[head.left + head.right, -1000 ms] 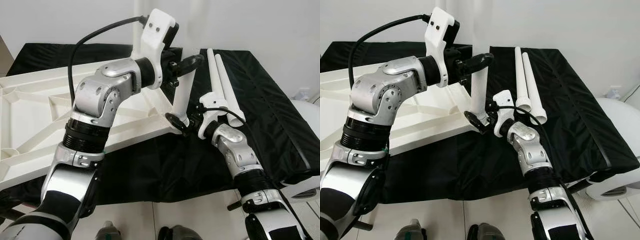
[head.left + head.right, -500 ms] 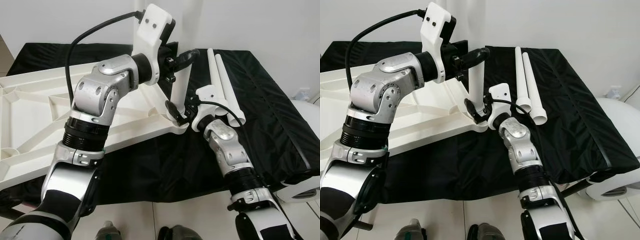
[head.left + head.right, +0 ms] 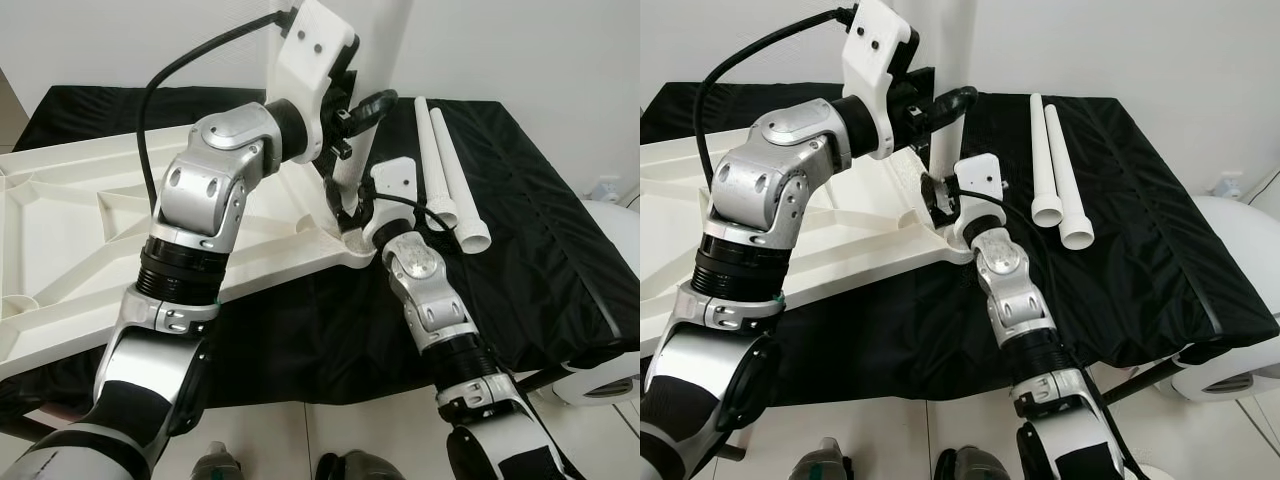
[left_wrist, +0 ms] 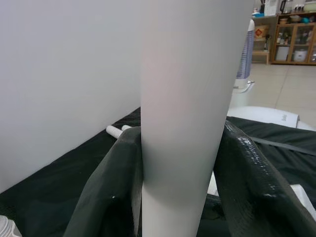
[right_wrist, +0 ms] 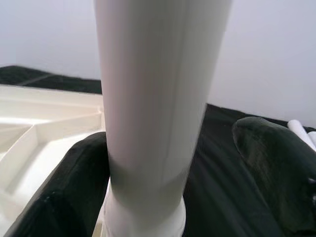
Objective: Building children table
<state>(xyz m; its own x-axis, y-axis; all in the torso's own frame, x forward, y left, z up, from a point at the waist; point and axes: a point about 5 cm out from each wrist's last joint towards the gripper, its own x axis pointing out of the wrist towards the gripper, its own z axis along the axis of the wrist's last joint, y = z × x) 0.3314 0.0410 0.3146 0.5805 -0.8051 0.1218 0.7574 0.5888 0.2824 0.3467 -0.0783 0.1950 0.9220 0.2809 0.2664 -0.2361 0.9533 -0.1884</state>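
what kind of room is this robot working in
Probably a room in a home, used here as a work spot. A black cloth covers a low surface by a plain white wall; the left wrist view shows a tiled floor and a wooden cabinet of small items.

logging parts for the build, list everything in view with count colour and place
table top: 1, white, ribbed underside up on the black cloth, robot's left
upright legs: 2, white, standing at the table top's near right and far right corners
loose legs: 2, white, lying side by side on the cloth, right of the upright legs
cloth: 1, black, covering the work surface
left claw: 1, black fingers, shut on the near upright leg, high up
right claw: 1, black fingers either side of the near leg's base, left finger touching, right finger apart
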